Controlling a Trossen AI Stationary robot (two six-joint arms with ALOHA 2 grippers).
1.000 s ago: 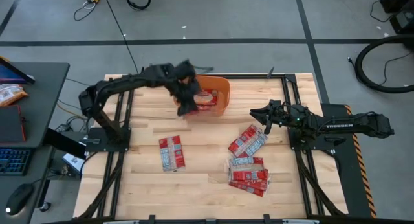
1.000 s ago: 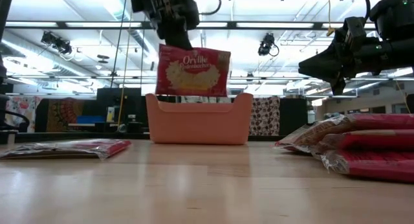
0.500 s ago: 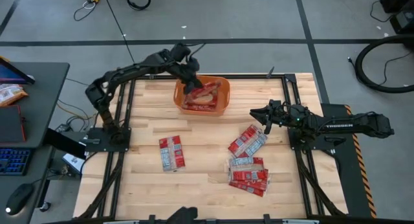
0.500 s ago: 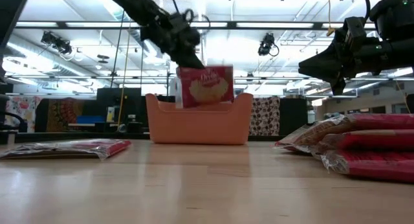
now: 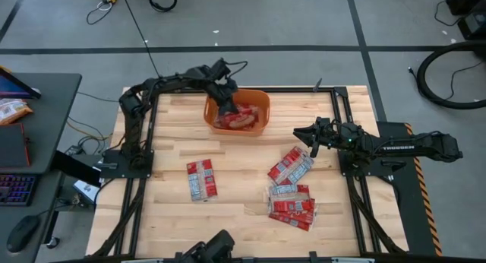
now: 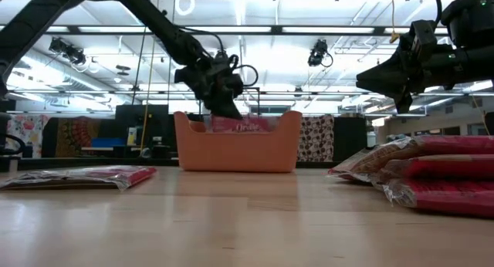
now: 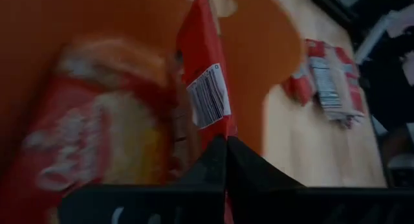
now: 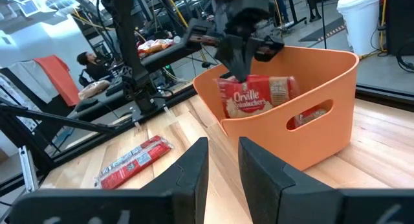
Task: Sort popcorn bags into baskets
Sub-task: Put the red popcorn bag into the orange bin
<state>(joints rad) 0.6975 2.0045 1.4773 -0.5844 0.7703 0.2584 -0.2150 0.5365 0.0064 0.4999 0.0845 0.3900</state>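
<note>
Packet (image 5: 201,179) alone on the left part of the table (image 5: 167,217), flat, long axis running away from the front edge, well apart from either gripper. Further along, at the far edge: orange basket (image 5: 262,115), with the left gripper (image 5: 226,107) reaching down inside it, fingers pinched tight on the edge of a popcorn bag (image 6: 245,126). In the low view, only the top strip of that bag above the basket rim; in the right wrist view, bag upright within the tub, printed face outward, more red packets lying behind it. From the left wrist view, held bag (image 7: 206,94) hanging edge-on straight out from the pinch, barcode side showing. Judging by this: bag down inside the basket, release the likely next call, nothing left but to open and lift clear.

To the right: right gripper (image 5: 311,136) hovering above the table, jaws partly apart, nothing between them. Just beside and in front of it, loose pile (image 5: 292,187) of red packets, the nearest one (image 5: 289,165) lying diagonally, its long axis slanting toward the gripper. Right arm clearly nearer to this pile; lone left packet nearer to the left arm's side. For the pile, a short drop forward and down probably enough, jaws set across the packet's narrow width.
</note>
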